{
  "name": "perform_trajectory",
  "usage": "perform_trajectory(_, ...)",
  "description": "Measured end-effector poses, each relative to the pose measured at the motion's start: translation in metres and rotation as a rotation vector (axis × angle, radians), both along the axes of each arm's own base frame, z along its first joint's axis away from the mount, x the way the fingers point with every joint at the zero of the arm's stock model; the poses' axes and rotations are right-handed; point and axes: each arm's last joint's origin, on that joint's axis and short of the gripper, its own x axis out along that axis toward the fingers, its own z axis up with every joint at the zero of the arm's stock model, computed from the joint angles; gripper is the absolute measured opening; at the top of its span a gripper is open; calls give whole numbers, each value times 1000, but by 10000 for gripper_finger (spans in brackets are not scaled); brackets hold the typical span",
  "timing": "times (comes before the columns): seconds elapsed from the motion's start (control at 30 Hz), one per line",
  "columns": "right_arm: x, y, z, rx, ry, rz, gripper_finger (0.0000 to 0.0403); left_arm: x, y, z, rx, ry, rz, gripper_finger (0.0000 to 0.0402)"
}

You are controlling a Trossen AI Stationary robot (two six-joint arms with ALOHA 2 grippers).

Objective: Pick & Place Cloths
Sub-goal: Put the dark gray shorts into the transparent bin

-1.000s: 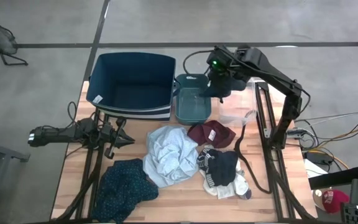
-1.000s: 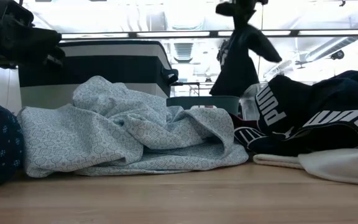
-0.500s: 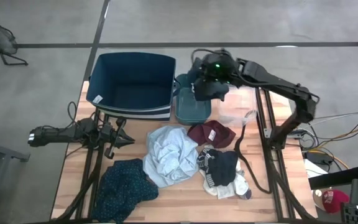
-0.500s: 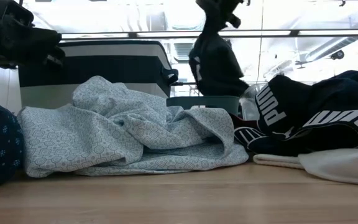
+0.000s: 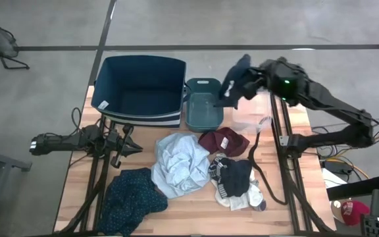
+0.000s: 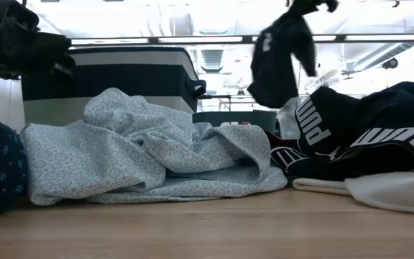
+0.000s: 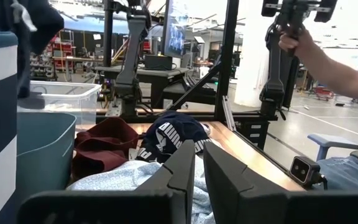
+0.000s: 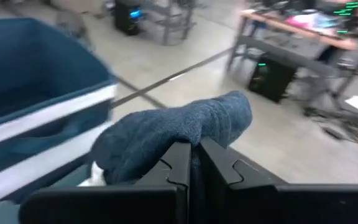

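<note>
Swinging back from over the teal bin (image 5: 204, 105), the right gripper (image 5: 247, 78) now hangs to the right of that bin, fingers (image 8: 178, 163) pinched on a dark navy cloth (image 5: 232, 80) that dangles in mid-air. Its lower end seems to trail over the bin, though the overhead view blurs it. The left gripper (image 5: 131, 146) rests near the counter's left edge, fingers (image 7: 182, 168) nearly together and empty. On the counter (image 5: 189, 209), the pale cloth (image 5: 179, 164) lies beside the maroon cloth (image 5: 222, 141); the patterned teal cloth (image 5: 131, 201) is cut off at the bottom edge.
</note>
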Motion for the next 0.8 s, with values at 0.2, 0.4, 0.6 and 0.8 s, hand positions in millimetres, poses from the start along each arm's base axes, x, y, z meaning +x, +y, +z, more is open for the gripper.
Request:
perform_trajectory(0.2, -39, 14, -8, -10, -112, -79, 15, 0, 0, 0, 0, 0, 0, 41)
perform_trajectory(0.4, -48, 18, -30, 43, -162, -98, 18, 0, 0, 0, 0, 0, 0, 41)
perform_trajectory(0.6, -35, 12, -72, 130, -81, -127, 23, 0, 0, 0, 0, 0, 0, 39)
perform_trajectory(0.8, -21, 7, -102, 199, -16, -163, 25, 0, 0, 0, 0, 0, 0, 41)
